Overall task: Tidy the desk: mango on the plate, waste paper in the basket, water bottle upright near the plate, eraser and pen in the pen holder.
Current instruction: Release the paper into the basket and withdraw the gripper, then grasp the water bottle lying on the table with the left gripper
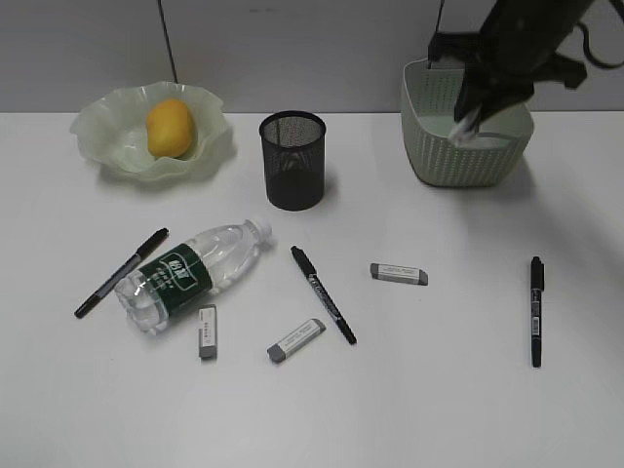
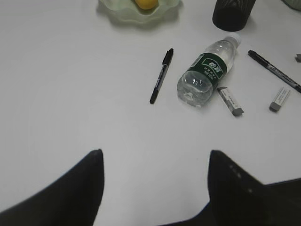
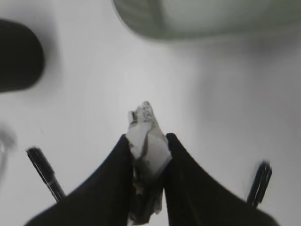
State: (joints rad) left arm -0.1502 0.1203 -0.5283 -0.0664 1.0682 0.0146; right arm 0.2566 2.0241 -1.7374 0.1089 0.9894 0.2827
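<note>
The right gripper (image 3: pixel 146 155) pinches the waste paper (image 3: pixel 146 136) tight between its jaws, hanging over the basket (image 1: pixel 429 156), where the arm hides the far rim. The left gripper (image 2: pixel 155 165) hovers with jaws spread, holding nothing, above the bare desk (image 2: pixel 70 94). The blurred right wrist view shows little else. Three pens, three erasers, one water bottle (image 1: pixel 190 273) lying down, one pen holder (image 1: pixel 292 161), and the mango (image 1: pixel 169 127) sits in the plate (image 1: pixel 102 132).
</note>
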